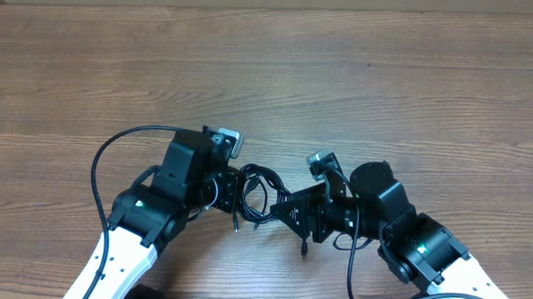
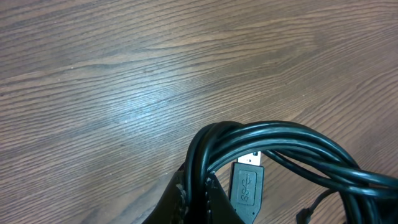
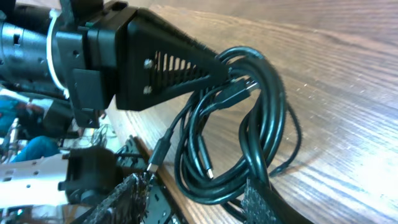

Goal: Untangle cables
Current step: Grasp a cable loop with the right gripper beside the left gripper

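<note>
Inside the left claw (image 2: 194, 194), cables (image 2: 280, 138) sit clamped.

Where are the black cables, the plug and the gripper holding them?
cables (image 2: 280, 135): left wrist view, top of the loop.
plug (image 2: 247, 185): left wrist view, its black body.
left gripper (image 2: 196, 196): left wrist view, between its fingertips.

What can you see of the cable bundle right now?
The cables are thin, glossy black cords coiled into loose overlapping loops, tangled together. The left gripper is shut on one end of the coil. A black USB plug with a silver tip lies beside its fingers; slimmer plug ends dangle lower. The far loops sit between the open fingers of the right gripper.
</note>
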`<action>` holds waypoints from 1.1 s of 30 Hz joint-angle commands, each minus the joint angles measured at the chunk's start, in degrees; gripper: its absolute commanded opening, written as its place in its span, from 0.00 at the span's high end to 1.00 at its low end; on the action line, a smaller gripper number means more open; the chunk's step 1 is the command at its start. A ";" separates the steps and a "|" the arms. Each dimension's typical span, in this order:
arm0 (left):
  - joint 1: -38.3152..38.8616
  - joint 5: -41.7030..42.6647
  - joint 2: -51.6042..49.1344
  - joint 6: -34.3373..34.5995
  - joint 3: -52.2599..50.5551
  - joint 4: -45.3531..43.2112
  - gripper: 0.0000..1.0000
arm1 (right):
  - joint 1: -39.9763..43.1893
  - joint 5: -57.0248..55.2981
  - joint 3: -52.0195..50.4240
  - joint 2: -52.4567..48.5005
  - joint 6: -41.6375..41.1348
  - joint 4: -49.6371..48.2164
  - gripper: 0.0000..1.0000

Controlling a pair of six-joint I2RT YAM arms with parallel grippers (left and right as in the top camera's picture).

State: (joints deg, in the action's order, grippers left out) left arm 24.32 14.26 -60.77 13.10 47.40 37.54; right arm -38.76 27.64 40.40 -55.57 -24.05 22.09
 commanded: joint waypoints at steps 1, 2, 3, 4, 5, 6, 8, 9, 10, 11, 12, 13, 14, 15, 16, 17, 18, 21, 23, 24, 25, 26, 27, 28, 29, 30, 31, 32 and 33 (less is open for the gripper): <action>0.09 1.49 0.07 -1.49 0.68 0.15 0.96 | -0.26 -7.85 1.42 0.15 0.15 -0.79 0.48; 0.09 1.46 0.07 -1.57 0.66 0.59 0.96 | -0.26 -10.19 1.42 0.15 0.15 -1.05 0.48; 0.09 1.44 0.07 -1.57 0.68 0.83 0.96 | -0.26 -11.61 1.42 0.15 0.20 -1.25 0.47; 0.09 1.46 0.07 -1.57 0.68 0.96 0.96 | -0.26 -12.22 1.42 0.15 0.55 -1.42 0.46; 0.09 1.55 0.07 -1.53 0.68 0.96 0.96 | -0.26 -12.20 1.42 0.15 0.55 -1.42 0.46; 0.09 1.88 0.07 -1.55 0.68 0.87 0.96 | -0.28 -12.09 1.42 0.13 0.52 -1.27 0.47; 0.09 1.92 0.07 -1.25 0.68 0.42 0.96 | -0.55 -11.19 1.42 -0.02 0.50 -0.66 0.52; 0.09 2.21 0.07 -1.05 0.66 0.09 0.96 | -0.68 -10.27 1.40 -0.39 0.50 -0.46 0.55; 0.09 2.58 0.07 -1.01 0.68 -0.28 0.96 | -0.76 -9.35 1.40 -0.85 0.50 -0.33 0.58; 0.09 2.75 0.07 -0.87 0.68 -0.57 0.96 | -0.76 -8.55 1.40 -1.42 0.50 -0.31 0.60; 0.09 2.93 0.07 -0.81 0.68 -0.83 0.96 | -0.76 -7.65 1.40 -2.19 0.48 -0.33 0.62; 0.09 3.34 0.07 -0.81 0.66 -1.03 0.96 | -0.76 -6.91 1.40 -2.86 0.48 -0.35 0.66; 0.09 3.39 0.07 -0.61 0.68 -1.18 0.96 | -0.76 -6.23 1.40 -3.54 0.42 -0.35 0.69; 0.09 3.39 0.07 -0.48 0.68 -1.33 0.96 | -0.76 -5.16 1.40 -4.31 0.17 -0.35 0.71; 0.07 3.39 0.07 -0.17 0.68 -1.46 0.96 | -0.76 -3.87 1.40 -4.96 0.09 -0.42 0.72; 0.09 3.39 0.07 -0.15 0.68 -1.62 0.96 | -0.76 -2.73 1.40 -5.53 0.09 -0.50 0.74; 0.09 3.39 0.07 -0.13 0.68 -1.75 0.96 | -0.76 -1.77 1.40 -6.16 0.09 -0.52 0.77; 0.07 3.04 0.07 0.94 0.68 -1.81 0.96 | -0.76 -1.62 1.40 -7.43 0.09 -0.50 0.96; -0.11 -0.26 0.07 3.80 0.68 -1.51 0.96 | -0.76 -1.60 1.42 -7.48 -0.17 -0.55 0.96; -0.33 -4.04 0.07 7.19 0.68 -1.05 0.96 | -0.76 -1.57 1.44 -7.19 -0.57 -0.55 0.96; -0.63 -7.87 0.07 10.62 0.68 -0.37 0.96 | -0.76 -1.57 1.44 -6.82 -1.49 -0.52 0.96; -1.11 -12.55 0.07 14.62 0.68 0.61 0.96 | -0.76 -1.57 1.44 -6.14 -2.16 -0.52 0.96; -1.68 -17.03 0.07 18.38 0.68 1.70 0.96 | -0.76 -1.57 1.46 -5.33 -2.60 -0.52 0.96; -2.23 -20.44 0.07 21.40 0.66 2.71 0.96 | -0.76 -1.53 1.46 -4.22 -2.78 -0.52 0.96; -2.97 -23.52 0.07 24.76 0.68 3.76 0.96 | -0.76 -1.33 1.46 -2.71 -2.78 -0.52 0.96; -3.82 -25.24 0.07 27.65 0.68 4.48 0.96 | -0.76 -0.92 1.46 -1.29 -2.95 -0.57 0.96; -4.61 -25.42 0.07 29.53 0.68 4.83 0.96 | -0.76 -0.31 1.46 0.52 -2.97 -0.68 0.96; -5.55 -25.07 0.04 30.99 0.66 4.87 0.96 | -0.76 0.46 1.46 2.05 -2.97 -0.79 0.96; -6.36 -24.52 0.04 32.35 0.68 4.85 0.96 | -0.76 1.29 1.46 3.82 -2.97 -0.87 0.96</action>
State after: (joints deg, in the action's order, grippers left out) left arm 21.45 0.86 -60.80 34.15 47.40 42.68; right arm -39.13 25.28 40.40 -57.49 -26.35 21.80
